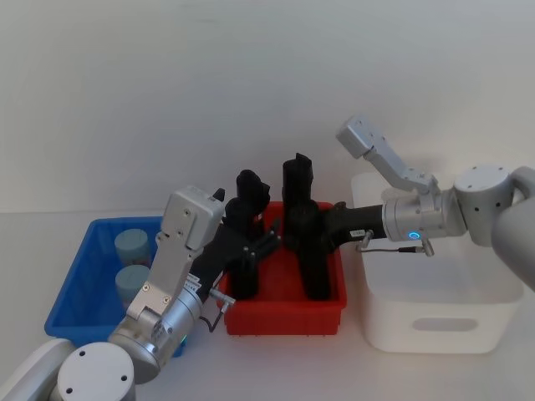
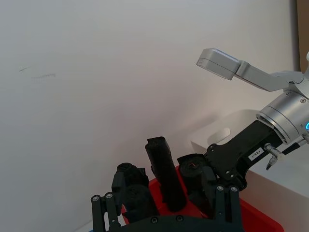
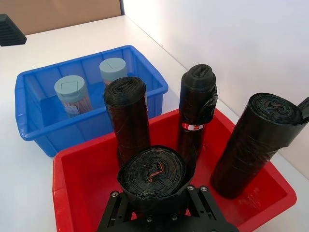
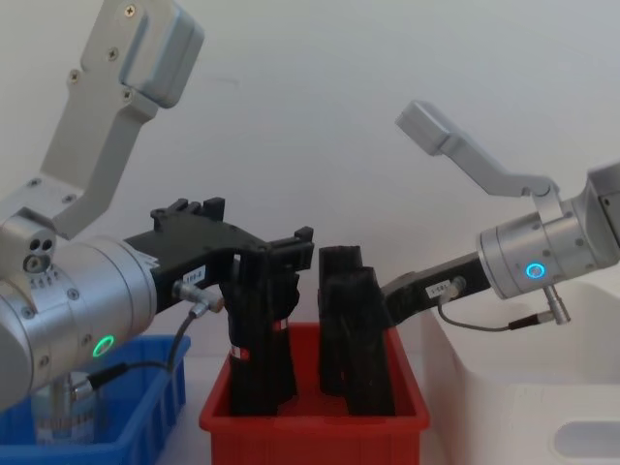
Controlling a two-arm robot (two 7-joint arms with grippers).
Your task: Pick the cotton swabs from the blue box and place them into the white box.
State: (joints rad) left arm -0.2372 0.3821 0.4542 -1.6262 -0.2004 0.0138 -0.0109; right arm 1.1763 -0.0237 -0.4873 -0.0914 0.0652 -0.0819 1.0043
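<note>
The job was to move the cotton swabs [image 1: 132, 245], but both arms were over the red bin [image 1: 284, 317] in the middle of the surface [image 1: 276, 363]. To do it well, the left gripper [image 4: 273, 260] would need to lift up, away from the black rolls, and go over to the blue box [image 1: 71, 292] beside it. It should come straight down on one tub, squeeze it softly round the middle, and carry it high over the rolls to the white box [image 1: 435, 326] at the right end.

The left jaws were open wide. An upright black roll [image 4: 257, 329] stood between them, close to one jaw. I could not tell if it touched.

The right gripper [image 1: 308, 224] had its jaws on both sides of a tilted black roll [image 3: 152, 174]. The roll filled the gap, so it looked held.

Two tubs of swabs stood upright in the blue box at the left end of the surface. No jaw was near them.
</note>
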